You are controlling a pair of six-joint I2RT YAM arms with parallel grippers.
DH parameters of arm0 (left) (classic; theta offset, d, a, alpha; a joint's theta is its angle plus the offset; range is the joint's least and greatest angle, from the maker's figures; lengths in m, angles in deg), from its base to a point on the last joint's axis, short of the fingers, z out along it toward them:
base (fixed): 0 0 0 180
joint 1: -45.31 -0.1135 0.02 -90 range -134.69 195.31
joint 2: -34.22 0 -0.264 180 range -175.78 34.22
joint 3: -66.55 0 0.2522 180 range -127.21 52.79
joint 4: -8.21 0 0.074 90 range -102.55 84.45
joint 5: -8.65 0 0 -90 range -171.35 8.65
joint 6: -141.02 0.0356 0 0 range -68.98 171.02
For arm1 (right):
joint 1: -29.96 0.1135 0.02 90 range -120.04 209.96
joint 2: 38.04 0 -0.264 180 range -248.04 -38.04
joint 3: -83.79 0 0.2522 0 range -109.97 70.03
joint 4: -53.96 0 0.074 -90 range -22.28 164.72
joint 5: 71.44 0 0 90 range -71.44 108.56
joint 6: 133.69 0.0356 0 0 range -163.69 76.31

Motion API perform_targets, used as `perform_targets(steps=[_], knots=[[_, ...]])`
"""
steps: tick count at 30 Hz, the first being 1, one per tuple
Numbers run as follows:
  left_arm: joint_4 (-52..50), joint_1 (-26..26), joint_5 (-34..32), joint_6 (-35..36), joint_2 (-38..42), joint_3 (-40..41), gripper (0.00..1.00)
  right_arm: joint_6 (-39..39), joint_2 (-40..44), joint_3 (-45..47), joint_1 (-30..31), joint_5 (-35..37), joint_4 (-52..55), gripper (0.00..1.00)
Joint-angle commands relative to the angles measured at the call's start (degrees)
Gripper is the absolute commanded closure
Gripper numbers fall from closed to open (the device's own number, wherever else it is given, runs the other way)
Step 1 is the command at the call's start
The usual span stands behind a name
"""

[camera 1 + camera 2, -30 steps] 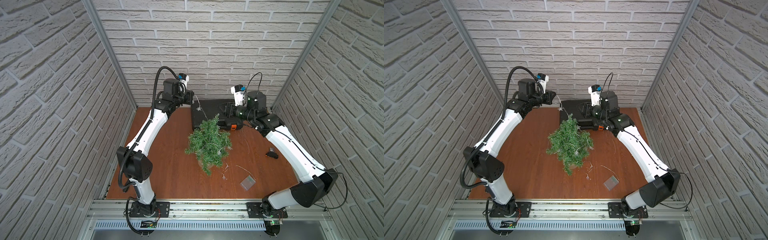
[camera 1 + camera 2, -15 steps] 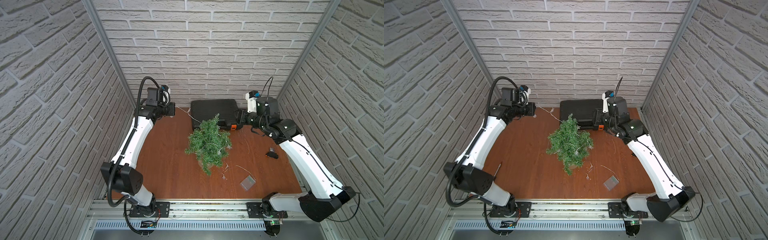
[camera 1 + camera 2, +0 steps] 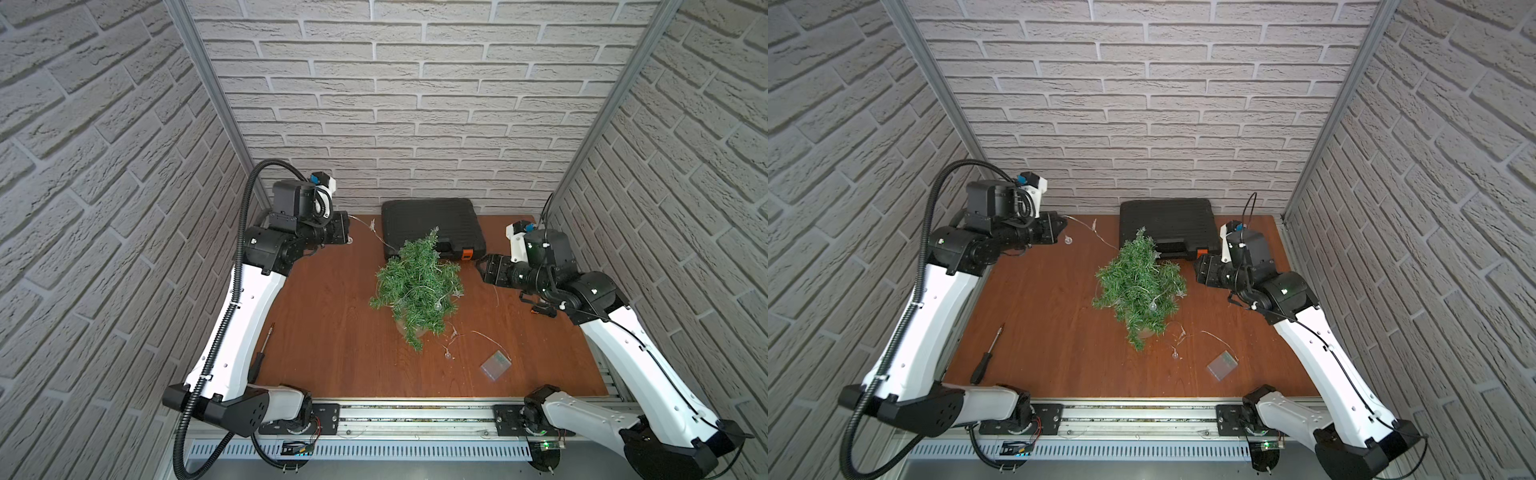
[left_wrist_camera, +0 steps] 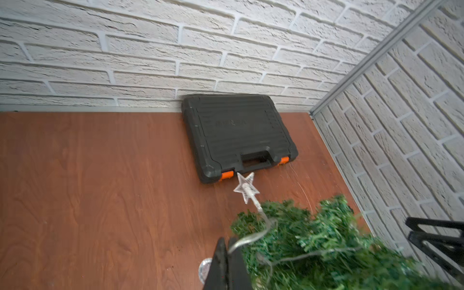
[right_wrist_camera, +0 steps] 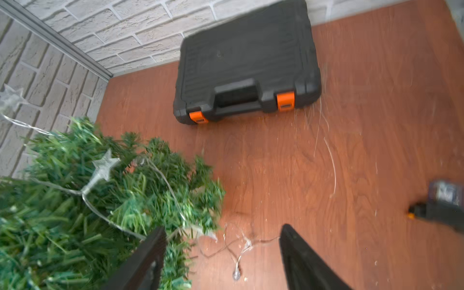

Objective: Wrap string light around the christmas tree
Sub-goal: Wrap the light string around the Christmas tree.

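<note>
**Status.** My left pincer (image 4: 228, 244) is clenched on the thin wire of the string light (image 4: 246, 187). The wire runs from it, past a clear star, into the upper branches of the christmas tree (image 3: 417, 286). My right pincer (image 5: 222, 229) is released and grasps nothing. It hangs clear of the tree, well above its lower branches, on the far side from the left pincer.

**Position of work.** The tree stands mid-table in both top views, in front of the black tool case (image 3: 432, 222). Several loops lie across its needles. The tail of the string lies loose on the table (image 3: 332, 311) and ends at the clear box (image 3: 495, 365).

**Hazards.**
- Tipping: the tree looks light. A hard pull from my left pincer on the span to the tree top would likely lever it over.
- Slip: the wire is fine and smooth. A jerk could draw it out of the clenched jaws.
- False grasp: the strands nearest my right pincer lie against the needles. Closing there may catch foliage and not wire.
- Snag: dragging the loose tail may hook a bulb on a branch and undo the loops already laid.
</note>
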Motion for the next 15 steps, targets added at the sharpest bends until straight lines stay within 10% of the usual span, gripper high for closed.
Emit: perform_targets(steps=[1, 15], knots=[[-5.8, 4.5, -4.0, -3.2, 4.9, 0.9, 1.00, 2.5, 4.0, 2.2, 0.1, -0.6, 2.6, 0.20], [-8.4, 29.9, -12.8, -19.5, 13.6, 17.7, 1.00, 9.7, 8.7, 9.1, 0.4, -0.9, 12.6, 0.09]])
